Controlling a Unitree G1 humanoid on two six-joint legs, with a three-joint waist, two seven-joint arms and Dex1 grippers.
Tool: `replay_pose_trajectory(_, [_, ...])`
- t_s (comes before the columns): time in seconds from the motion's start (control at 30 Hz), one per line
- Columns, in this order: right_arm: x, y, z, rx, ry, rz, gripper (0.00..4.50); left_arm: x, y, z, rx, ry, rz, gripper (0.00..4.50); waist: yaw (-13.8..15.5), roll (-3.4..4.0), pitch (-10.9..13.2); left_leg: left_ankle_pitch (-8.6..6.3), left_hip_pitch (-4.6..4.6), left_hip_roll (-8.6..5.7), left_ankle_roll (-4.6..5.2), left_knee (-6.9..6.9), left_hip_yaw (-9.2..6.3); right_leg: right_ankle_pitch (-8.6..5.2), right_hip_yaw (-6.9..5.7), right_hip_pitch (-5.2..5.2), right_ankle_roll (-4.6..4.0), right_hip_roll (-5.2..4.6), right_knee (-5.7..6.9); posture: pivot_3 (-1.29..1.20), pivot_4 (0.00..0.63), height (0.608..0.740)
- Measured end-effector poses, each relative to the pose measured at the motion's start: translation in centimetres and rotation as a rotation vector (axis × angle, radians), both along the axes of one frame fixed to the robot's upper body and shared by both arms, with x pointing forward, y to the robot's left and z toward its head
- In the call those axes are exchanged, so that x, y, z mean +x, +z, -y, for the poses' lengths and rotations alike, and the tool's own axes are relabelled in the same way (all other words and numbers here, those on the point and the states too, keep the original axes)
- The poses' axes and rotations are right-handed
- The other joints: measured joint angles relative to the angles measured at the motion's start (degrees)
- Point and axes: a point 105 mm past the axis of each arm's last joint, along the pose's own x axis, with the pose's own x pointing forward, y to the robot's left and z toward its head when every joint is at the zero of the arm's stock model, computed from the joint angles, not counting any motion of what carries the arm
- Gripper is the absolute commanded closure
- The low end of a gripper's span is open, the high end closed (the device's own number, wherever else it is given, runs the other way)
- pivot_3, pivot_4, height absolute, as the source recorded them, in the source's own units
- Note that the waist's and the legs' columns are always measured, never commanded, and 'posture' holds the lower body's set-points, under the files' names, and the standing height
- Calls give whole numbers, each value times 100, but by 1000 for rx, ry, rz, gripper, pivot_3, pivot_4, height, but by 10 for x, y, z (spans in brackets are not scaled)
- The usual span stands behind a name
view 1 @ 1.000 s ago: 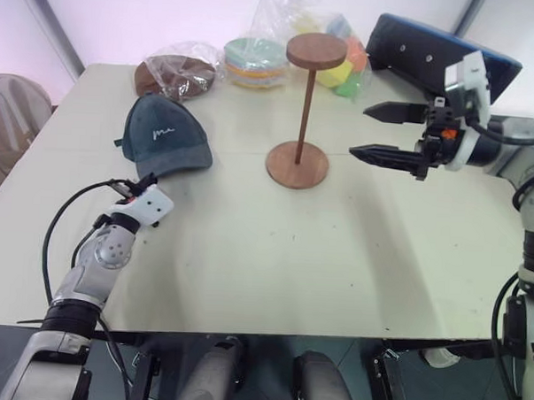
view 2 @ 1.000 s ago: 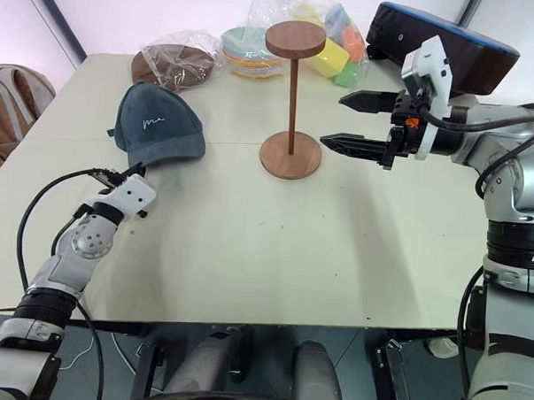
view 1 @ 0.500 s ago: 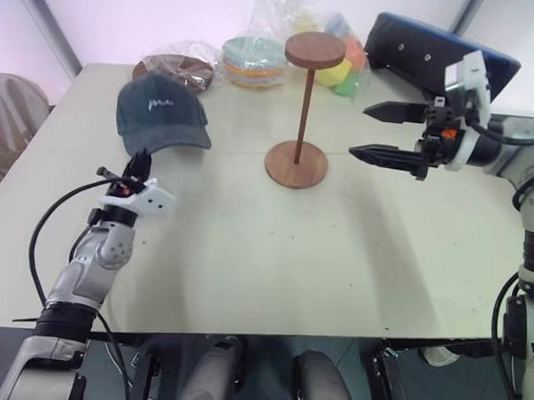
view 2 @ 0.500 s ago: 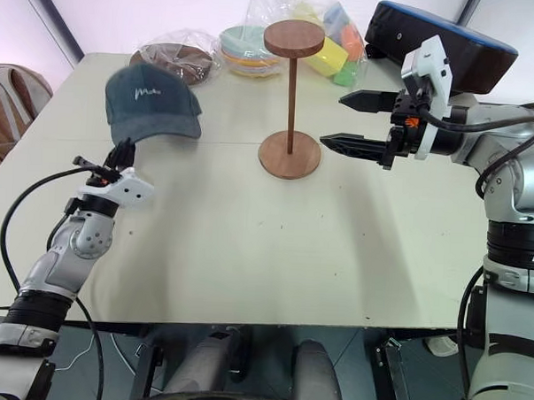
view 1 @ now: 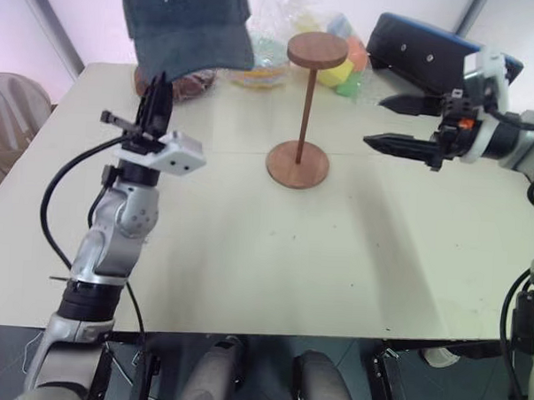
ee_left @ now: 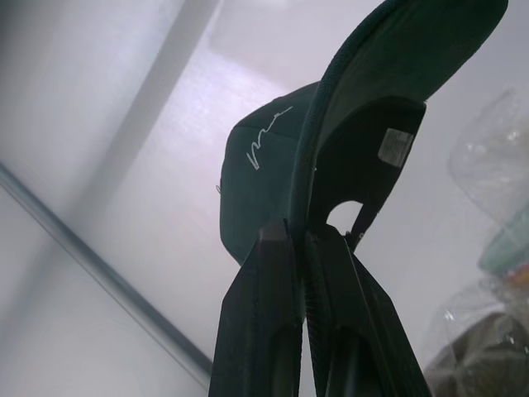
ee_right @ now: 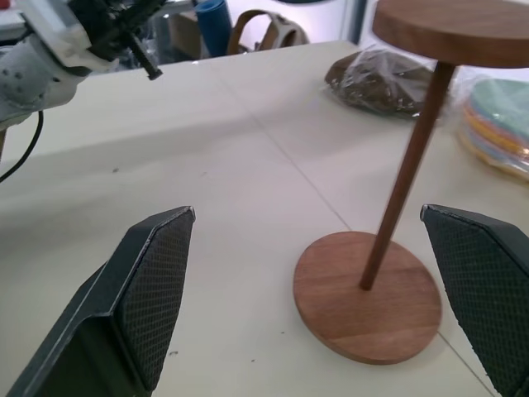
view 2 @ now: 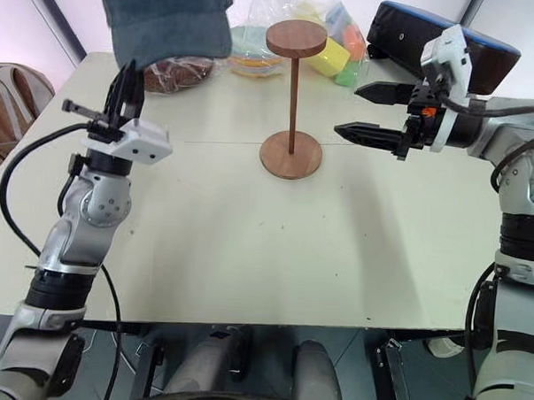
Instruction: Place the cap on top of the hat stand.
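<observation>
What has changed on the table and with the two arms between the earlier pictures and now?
The left gripper, shut on the brim of the cap, has lifted the cap off the table and carried it up, closer to the hat stand. The right gripper stayed open beside the stand, which did not move. The bagged brown hat and the bagged pastel items also stayed in place.

Table with things along its back — hat stand [view 1: 302,113] mid-table

cap [view 1: 186,24]: crown cut off by top edge | brown hat [view 2: 177,73]: partly hidden behind cap
</observation>
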Motion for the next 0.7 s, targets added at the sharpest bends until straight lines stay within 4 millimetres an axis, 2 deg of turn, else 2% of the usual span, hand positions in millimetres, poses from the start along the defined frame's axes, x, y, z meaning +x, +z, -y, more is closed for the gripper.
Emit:
replay_pose_trajectory(0.3, [3,2,11,16,-36,-2,0,-3,44,26,-45,-91,113,4417,43,-4,2,0,-1,-1,0,8,3,1,0,4,2,0,0,0,150,740])
replay_pose_trajectory(0.53, [5,1,14,10,-47,6,0,-3,44,62,-49,-208,110,4417,45,-7,4,0,-2,-1,0,10,3,2,1,3,4,2,0,0,150,740])
replay_pose_trajectory(0.7, [5,-3,15,9,-50,-3,0,-6,31,91,-20,-303,82,4417,43,-7,4,1,-1,0,0,9,4,2,1,3,4,3,-1,0,150,740])
